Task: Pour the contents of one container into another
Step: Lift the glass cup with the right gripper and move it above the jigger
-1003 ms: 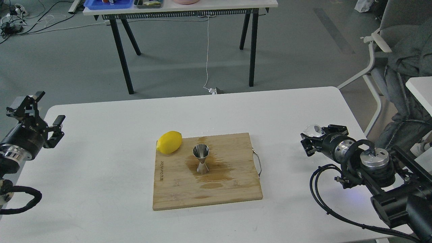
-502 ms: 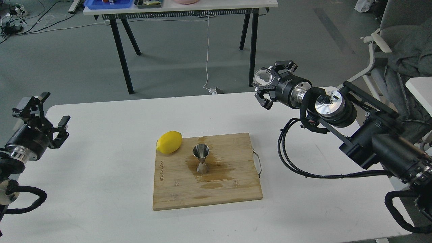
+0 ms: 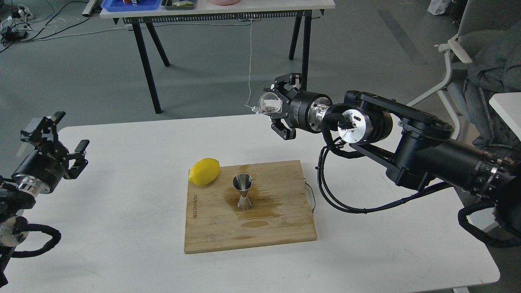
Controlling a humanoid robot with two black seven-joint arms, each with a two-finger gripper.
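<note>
Head view: right end effector (image 3: pixel 281 108) grasps the glass cup (image 3: pixel 270 103) upper centre, well above the jigger (image 3: pixel 242 191) standing mid-frame on the wet cutting board (image 3: pixel 285 228). Centre the lip over the jigger's mouth, then tip slowly. Left end effector (image 3: pixel 61 138) hangs spread, empty.

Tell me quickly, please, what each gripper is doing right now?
Left gripper: open, empty.
Right gripper: shut on the small clear glass cup, held in the air.
</note>
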